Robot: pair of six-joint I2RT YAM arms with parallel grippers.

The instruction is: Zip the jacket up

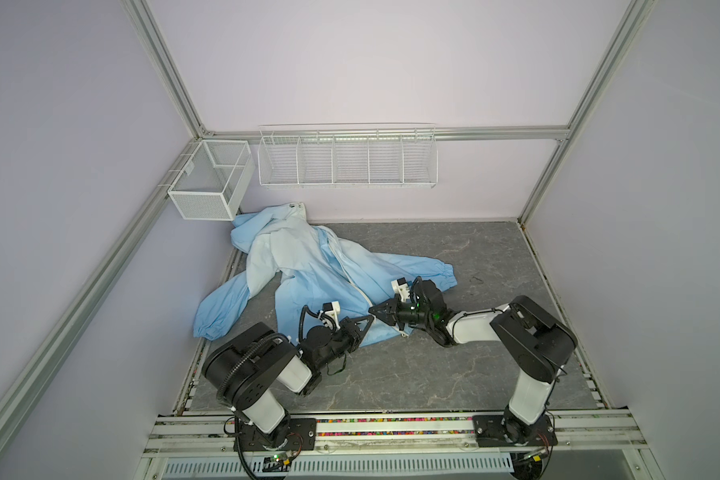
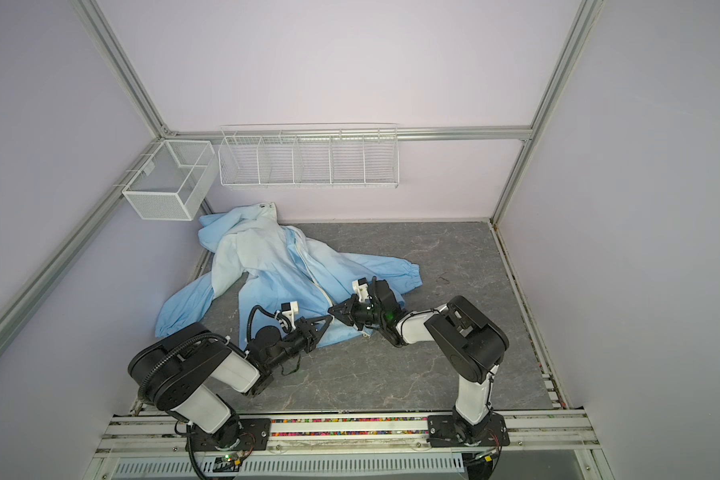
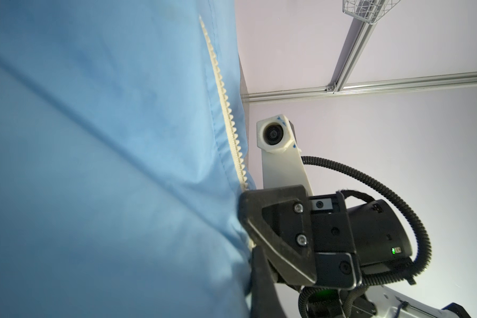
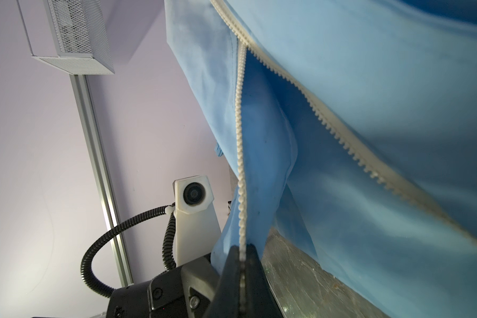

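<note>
Right jaws: clenched on the jacket [image 4: 397, 110]. A row of cream zipper [image 4: 238, 137] teeth runs straight in between the two black fingers [image 4: 227, 280]. From the left wrist view the same jaws pinch the blue front edge where a tooth row ends.

Left jaws: clenched too, on the jacket's lower front. The fabric edge runs down against their own finger [image 3: 262, 289]. In both top views the two pairs of tips sit almost nose to nose.

Zipper: the two tooth rows stand apart near the jaws and come together farther up the front. The cloth here hangs lifted, with table showing beneath it in the right wrist view.

Jacket [image 1: 308, 266] overall: far left part of the grey table [image 1: 454, 257], with the hood propped against the back wall just below a mesh basket [image 1: 208, 183]. One sleeve [image 1: 221, 307] trails toward the left edge. The other sleeve's gathered cuff [image 1: 447, 272] lies just behind the right arm [image 1: 528, 332]. The chest is paler than the rest.

A wire rack [image 1: 348, 160] hangs on the back wall above.
</note>
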